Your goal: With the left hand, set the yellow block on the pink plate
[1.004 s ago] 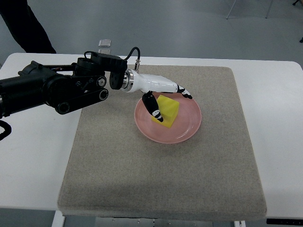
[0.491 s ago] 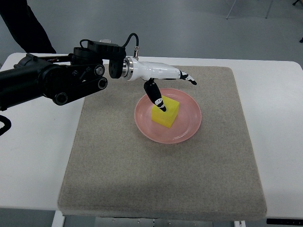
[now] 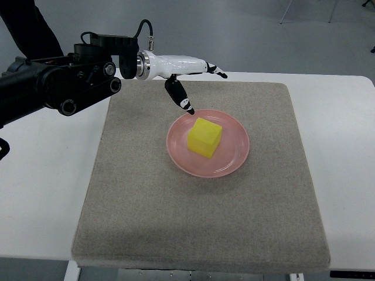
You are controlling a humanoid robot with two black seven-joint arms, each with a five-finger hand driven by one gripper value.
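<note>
- I see the round pink plate (image 3: pixel 233 157) lying on the grey felt-like mat (image 3: pixel 176 222), a little above the mat's middle and toward its far side.
- The yellow cube-shaped block (image 3: pixel 205 137) sits inside the pink plate, slightly left of the plate's centre, one corner turned toward me; nothing touches it.
- My left hand (image 3: pixel 184 73), white with black fingertips, hangs above and to the upper left of the pink plate, clear of the block.
- Its fingers (image 3: pixel 218 72) are released and spread: the long ones stretch out flat toward the right, past the plate's far rim, and grasp nothing.
- The thumb (image 3: pixel 180 98) points down toward the plate's upper-left rim, with its tip just beside that rim; I cannot tell whether it touches.
- The black jointed left arm (image 3: pixel 55 85) comes in from the left side, well left of the plate, crossing the white tabletop (image 3: pixel 41 193) and the mat's far-left corner.
- A black cable (image 3: pixel 142 30) loops up from the wrist, up and left of the plate.
- The grey mat covers most of the white tabletop, and the plate's whole rim rests on it.
- A dark sleeve of a person (image 3: pixel 35 29) shows beyond the table, far up and left of the plate.
- I see no right hand here.
</note>
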